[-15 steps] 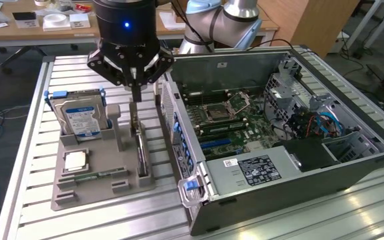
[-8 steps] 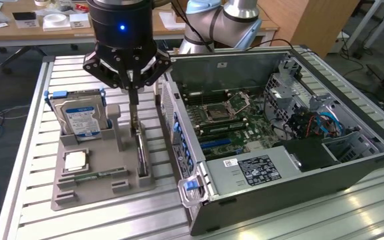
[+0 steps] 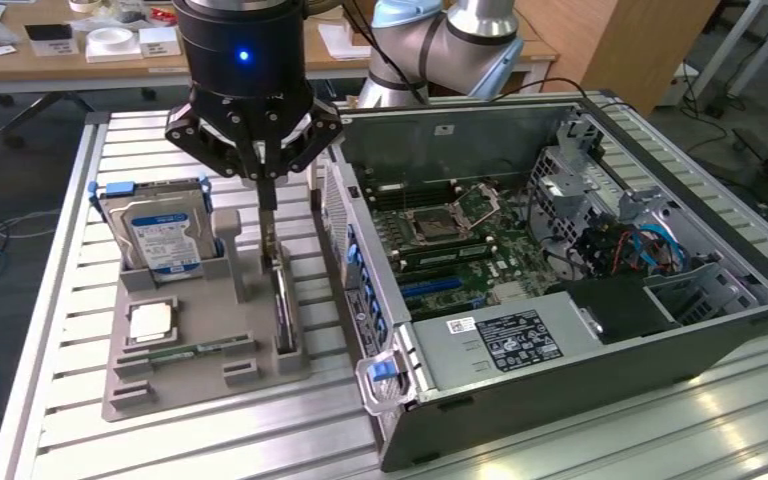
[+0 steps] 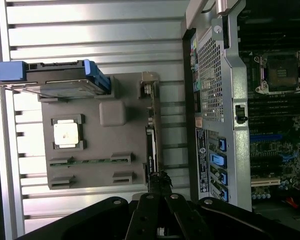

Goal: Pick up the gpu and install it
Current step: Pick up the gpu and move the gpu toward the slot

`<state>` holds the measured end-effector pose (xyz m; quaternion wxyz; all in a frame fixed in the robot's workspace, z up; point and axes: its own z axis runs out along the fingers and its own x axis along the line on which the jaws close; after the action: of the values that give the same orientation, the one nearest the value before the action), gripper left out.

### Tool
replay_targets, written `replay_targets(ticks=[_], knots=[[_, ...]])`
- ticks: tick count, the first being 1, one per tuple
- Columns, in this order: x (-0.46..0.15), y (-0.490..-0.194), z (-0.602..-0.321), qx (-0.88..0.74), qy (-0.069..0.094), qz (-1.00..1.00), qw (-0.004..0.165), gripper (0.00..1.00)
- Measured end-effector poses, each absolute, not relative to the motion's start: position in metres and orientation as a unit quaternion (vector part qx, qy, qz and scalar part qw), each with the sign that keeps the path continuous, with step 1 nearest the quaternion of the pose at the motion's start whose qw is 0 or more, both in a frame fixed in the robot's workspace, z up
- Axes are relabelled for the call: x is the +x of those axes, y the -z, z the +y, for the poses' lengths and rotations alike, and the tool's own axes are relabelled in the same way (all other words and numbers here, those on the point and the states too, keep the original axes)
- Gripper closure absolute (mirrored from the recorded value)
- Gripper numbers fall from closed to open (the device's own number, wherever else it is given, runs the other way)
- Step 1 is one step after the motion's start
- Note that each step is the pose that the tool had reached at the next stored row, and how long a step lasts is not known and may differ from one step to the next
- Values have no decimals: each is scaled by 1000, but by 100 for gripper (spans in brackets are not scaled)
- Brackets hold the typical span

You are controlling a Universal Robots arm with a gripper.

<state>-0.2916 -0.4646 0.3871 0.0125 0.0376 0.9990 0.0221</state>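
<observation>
We see our gripper (image 3: 267, 225) with fingers shut on nothing above the gpu (image 3: 284, 310), which stands on edge in the tray (image 3: 197, 322) just beside the open case (image 3: 598, 370).

Soft indoor light, glare on table (image 3: 704, 415)

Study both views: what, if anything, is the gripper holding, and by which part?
The gripper is shut on nothing, hovering above the gpu, a thin card that stands on edge in a slot of the grey tray.
</observation>
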Motion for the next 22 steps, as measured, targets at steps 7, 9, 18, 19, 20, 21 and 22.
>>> replay_targets(ticks=[7,9,18,19,20,21,22], knots=[[-292,-387,-465,38,-22,999,12,89],[-292,-387,-465,38,-22,999,12,89],[-292,-387,-465,38,-22,999,12,64],[-292,-387,-465,38,-22,999,12,64],[-292,-387,-465,38,-22,999,12,64],[-292,-387,-465,38,-22,999,12,64],[-292,-387,-465,38,-22,999,12,64]])
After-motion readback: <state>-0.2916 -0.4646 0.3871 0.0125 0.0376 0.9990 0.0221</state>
